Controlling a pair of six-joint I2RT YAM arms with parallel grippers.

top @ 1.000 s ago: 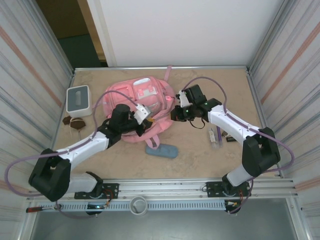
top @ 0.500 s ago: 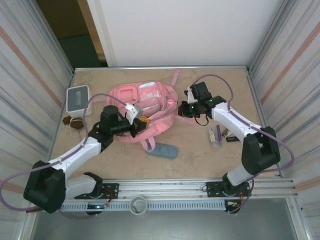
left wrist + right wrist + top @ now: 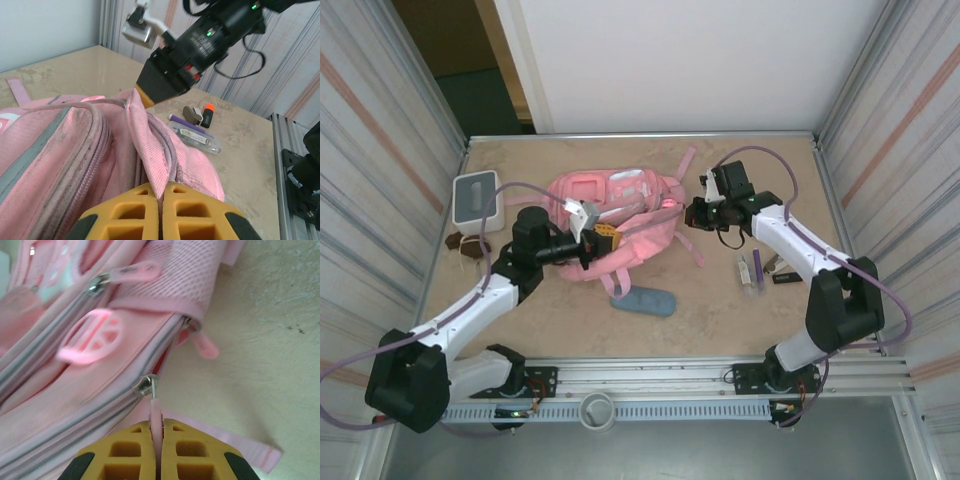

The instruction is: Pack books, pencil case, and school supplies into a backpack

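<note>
The pink backpack (image 3: pixel 620 212) lies on the table between both arms. My left gripper (image 3: pixel 604 238) (image 3: pixel 161 187) is shut on a fold of the backpack (image 3: pixel 75 145) beside its zip. My right gripper (image 3: pixel 688 215) (image 3: pixel 157 426) is shut on a pink zipper pull (image 3: pixel 156 412) hanging from a metal slider (image 3: pixel 145 385) on the backpack (image 3: pixel 90 400). The blue-grey pencil case (image 3: pixel 644 301) lies in front of the bag. The school supplies, a clear purplish pen (image 3: pixel 751 270) (image 3: pixel 197 139) and a short black piece (image 3: pixel 783 278) (image 3: pixel 207 115), lie to the right. The books are out of view.
A white box with a grey top (image 3: pixel 477 199) and small dark brown lumps (image 3: pixel 468 245) sit at the left. Loose pink straps (image 3: pixel 692 245) trail from the bag. Striped walls close in both sides, and a metal rail (image 3: pixel 650 375) runs along the near edge.
My right gripper has moved right and back with the zipper pull. My left gripper has risen. The backpack has turned and stretched out between them.
</note>
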